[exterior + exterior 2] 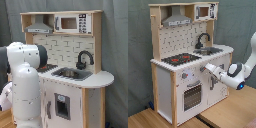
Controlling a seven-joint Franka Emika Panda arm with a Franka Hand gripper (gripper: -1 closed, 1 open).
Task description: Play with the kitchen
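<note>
We reach the gripper [207, 67] toward the knobs [184, 76] on the white and light-wood toy kitchen [178, 70]; jaws' state unreadable. Next move likely calls for contacting a knob.

White Panda arm [240, 70] enters the second exterior view from 3 o'clock, upper link dropping along the right edge to a rounded wrist w/ a small blue light at approx 4 o'clock. From there the forearm runs toward 10 o'clock, ending in the gripper [206, 66] near frame centre; finger state not readable. In the first exterior view the arm's bulky white joints [22, 80] fill 7–9 o'clock, gripper hidden behind them
</note>
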